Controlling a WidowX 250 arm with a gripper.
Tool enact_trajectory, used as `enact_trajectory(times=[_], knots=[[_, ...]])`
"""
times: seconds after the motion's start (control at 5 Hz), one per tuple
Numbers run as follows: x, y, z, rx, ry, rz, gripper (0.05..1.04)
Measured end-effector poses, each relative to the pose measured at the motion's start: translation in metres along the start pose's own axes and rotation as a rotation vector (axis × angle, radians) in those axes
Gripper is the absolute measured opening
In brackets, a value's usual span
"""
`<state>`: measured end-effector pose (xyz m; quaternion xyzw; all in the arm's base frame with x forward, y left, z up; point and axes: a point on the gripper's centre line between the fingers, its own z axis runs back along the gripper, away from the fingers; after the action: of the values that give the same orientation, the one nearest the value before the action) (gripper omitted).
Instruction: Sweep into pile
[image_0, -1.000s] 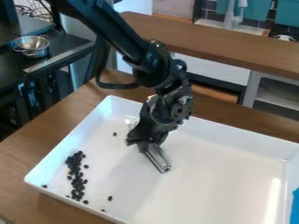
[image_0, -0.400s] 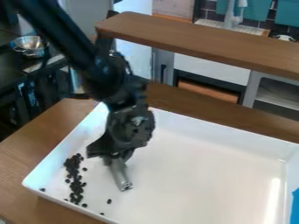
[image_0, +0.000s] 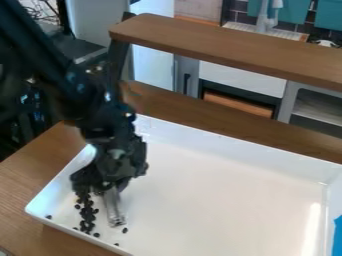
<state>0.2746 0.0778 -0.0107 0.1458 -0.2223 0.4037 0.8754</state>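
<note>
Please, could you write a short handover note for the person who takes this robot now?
Gripper: holds a metal bar, right beside the beans in the picture.
Black beans: in the white tray, towards its left end.
Done: most beans lie together in a long, narrow band.
Left: bring in the few stray beans and tighten the band into a pile.

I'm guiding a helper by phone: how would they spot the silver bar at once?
Find the big white tray on the wooden table, then the black gripper over its left part in view. The silver bar slants down from that gripper. Unlike the small dark beads beside it, it is one long, shiny piece.
</note>
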Motion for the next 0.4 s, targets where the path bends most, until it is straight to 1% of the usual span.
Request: enact_trajectory(times=[0.2, 0.4], knots=[[0.0018, 0.0155, -0.0032, -0.029, -0.031, -0.043, 0.374], [0.0005, 0.0194, -0.0032, -0.047, -0.038, -0.077, 0.374]])
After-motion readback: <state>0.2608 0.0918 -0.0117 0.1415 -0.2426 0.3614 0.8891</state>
